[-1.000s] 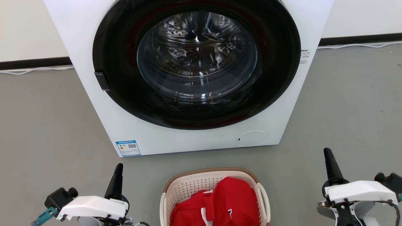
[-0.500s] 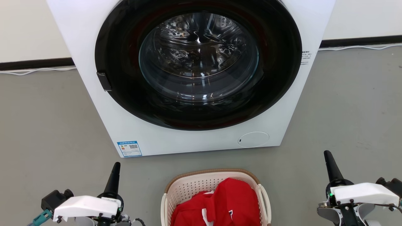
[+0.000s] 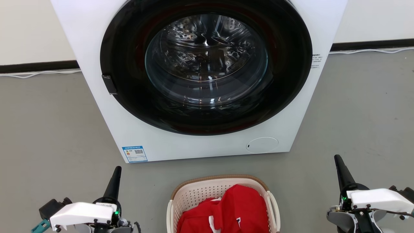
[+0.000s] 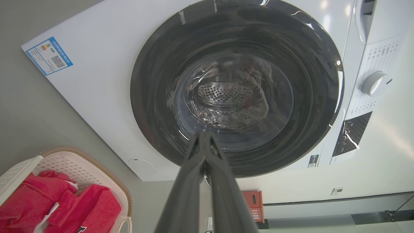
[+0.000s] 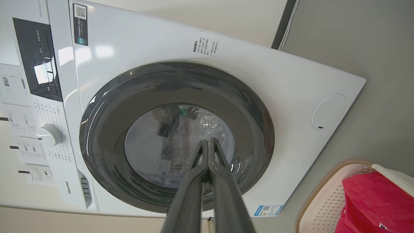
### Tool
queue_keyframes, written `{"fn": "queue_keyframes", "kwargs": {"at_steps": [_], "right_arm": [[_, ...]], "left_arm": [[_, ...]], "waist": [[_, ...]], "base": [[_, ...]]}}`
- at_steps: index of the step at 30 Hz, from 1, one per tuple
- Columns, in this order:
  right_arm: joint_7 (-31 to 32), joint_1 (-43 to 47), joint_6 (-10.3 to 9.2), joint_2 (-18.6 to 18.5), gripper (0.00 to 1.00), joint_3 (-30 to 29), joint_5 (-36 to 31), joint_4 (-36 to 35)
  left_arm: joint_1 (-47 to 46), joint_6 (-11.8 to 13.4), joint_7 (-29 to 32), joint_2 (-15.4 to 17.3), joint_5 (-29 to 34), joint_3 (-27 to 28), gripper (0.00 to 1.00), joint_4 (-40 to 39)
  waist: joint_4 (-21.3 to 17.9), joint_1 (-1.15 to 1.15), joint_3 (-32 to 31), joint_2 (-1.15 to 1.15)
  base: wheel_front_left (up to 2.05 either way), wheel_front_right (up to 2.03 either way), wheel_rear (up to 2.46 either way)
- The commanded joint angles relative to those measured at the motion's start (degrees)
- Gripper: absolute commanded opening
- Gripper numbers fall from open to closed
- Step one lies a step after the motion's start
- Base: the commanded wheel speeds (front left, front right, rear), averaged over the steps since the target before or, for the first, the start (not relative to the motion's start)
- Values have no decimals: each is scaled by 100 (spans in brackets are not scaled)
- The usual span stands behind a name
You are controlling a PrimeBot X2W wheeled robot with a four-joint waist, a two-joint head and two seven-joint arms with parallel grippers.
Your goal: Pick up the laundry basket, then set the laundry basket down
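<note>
The laundry basket, cream-white and perforated with a tan rim, stands on the grey floor at the bottom middle of the head view, with red cloth piled in it. It also appears in the left wrist view and in the right wrist view. My left gripper hangs shut to the basket's left, well apart from it. My right gripper hangs shut to the basket's right, also apart. Both point toward the washing machine, with nothing between their fingers.
A big white washing machine with a round dark glass door stands close behind the basket. White cables run along the black skirting at the wall. Open grey floor lies on both sides. A small red box sits by the far wall.
The head view has shifted slightly, so the machine and basket sit a little lower and to the right. Both grippers have stayed at about the same height, still shut.
</note>
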Motion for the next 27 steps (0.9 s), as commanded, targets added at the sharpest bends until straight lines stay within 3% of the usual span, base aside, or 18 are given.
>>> {"fn": "queue_keyframes", "kwargs": {"at_steps": [1,27], "right_arm": [[78,-80,34,-24,0,68,163,-202],[472,-34,42,70,0,-115,1497,-321]], "left_arm": [[-200,-69,48,64,-178,180,0,-183],[-207,-116,448,76,-1521,417,0,-273]], "waist": [[4,0,-3,0],[60,0,-55,0]], "base": [[0,0,0],[0,0,0]]}}
